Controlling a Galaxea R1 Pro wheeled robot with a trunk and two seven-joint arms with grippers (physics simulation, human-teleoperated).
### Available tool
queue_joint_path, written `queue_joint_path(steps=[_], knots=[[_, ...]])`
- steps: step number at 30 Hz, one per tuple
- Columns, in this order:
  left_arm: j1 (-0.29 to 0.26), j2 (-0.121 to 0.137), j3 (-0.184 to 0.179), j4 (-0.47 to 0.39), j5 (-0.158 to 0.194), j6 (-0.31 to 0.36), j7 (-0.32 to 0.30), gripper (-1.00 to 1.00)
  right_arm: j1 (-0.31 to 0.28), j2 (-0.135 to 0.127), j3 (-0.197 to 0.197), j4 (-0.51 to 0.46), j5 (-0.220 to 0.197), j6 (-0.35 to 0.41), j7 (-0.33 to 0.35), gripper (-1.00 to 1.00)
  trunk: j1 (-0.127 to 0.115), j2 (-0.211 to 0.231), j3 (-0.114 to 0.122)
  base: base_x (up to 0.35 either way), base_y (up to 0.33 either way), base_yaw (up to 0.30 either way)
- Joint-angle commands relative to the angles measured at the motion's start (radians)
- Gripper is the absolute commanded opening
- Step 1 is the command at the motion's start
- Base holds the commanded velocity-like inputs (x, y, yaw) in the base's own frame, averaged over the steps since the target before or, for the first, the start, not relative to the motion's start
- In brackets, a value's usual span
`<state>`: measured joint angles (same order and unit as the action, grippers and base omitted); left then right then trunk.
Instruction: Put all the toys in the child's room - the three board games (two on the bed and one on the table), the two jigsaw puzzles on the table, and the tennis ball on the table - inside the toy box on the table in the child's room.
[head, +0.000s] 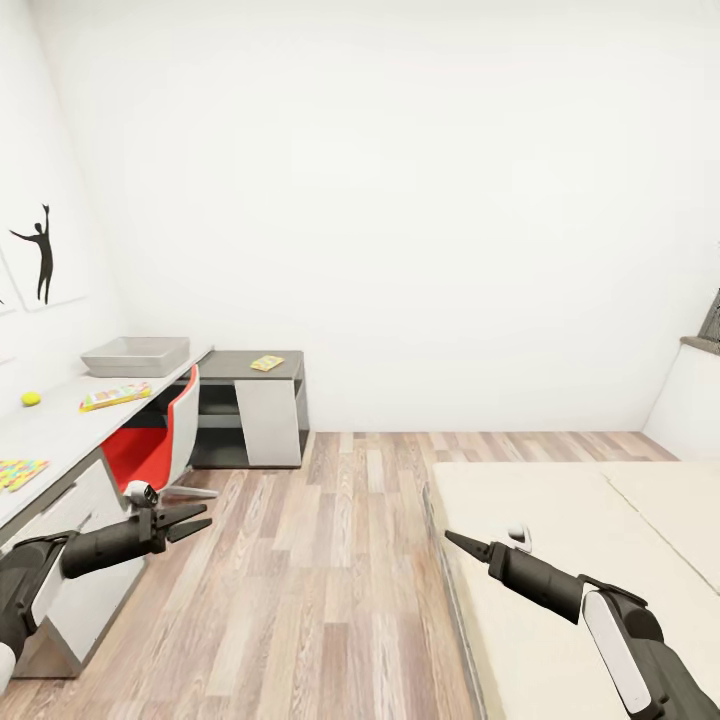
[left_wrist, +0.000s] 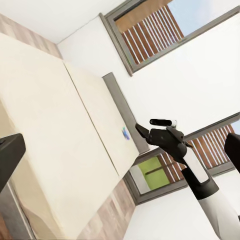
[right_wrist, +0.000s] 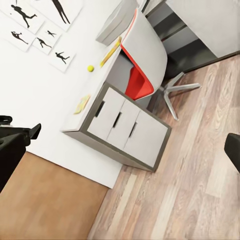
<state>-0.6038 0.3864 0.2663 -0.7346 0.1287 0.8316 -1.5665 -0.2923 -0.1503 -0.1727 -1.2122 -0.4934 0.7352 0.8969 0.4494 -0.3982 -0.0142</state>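
Note:
The grey toy box (head: 135, 355) sits at the far end of the light-grey table (head: 60, 430). In front of it lie a flat colourful board game (head: 115, 396), the tennis ball (head: 31, 398) and a jigsaw puzzle (head: 20, 472). Another jigsaw puzzle (head: 267, 363) rests on the dark counter. The right wrist view shows the toy box (right_wrist: 117, 22), ball (right_wrist: 90, 68), game (right_wrist: 110, 52) and puzzle (right_wrist: 81, 105). My left gripper (head: 205, 518) hangs open over the floor beside the drawers. Open and empty too, my right gripper (head: 450, 537) is at the cream bed's (head: 570, 560) near corner.
A red and grey chair (head: 165, 440) is tucked under the table. Wood-plank floor (head: 330, 580) runs between table and bed. In the left wrist view a small blue item (left_wrist: 125, 132) lies at the bed's far edge, too small to identify, near slatted windows (left_wrist: 150, 35).

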Motion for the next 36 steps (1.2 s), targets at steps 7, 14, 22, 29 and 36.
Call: queue_joint_path(steps=[7,14,22,29,36], knots=[[-0.001,0.000,0.000,0.000,-0.001,0.011,-0.004,1.00,-0.001,0.000,-0.001,0.000,-0.004,0.006,0.001,1.00,0.001,-0.002,-0.002,0.000,-0.292,0.000],[-0.001,0.000,0.000,0.000,-0.001,0.011,-0.004,1.00,-0.001,0.000,-0.001,0.000,-0.004,0.006,0.001,1.00,0.001,-0.002,-0.002,0.000,-0.292,0.000],[-0.001,0.000,0.000,0.000,-0.001,0.011,-0.004,1.00,-0.001,0.000,-0.001,0.000,-0.004,0.006,0.001,1.00,0.001,-0.002,-0.002,0.000,-0.292,0.000],[-0.001,0.000,0.000,0.000,-0.001,0.011,-0.004,1.00,-0.001,0.000,-0.001,0.000,-0.004,0.006,0.001,1.00,0.001,-0.002,-0.002,0.000,-0.292,0.000],[-0.001,0.000,0.000,0.000,-0.001,0.011,-0.004,1.00,-0.001,0.000,-0.001,0.000,-0.004,0.006,0.002,1.00,0.001,-0.002,-0.002,0.000,-0.292,0.000]])
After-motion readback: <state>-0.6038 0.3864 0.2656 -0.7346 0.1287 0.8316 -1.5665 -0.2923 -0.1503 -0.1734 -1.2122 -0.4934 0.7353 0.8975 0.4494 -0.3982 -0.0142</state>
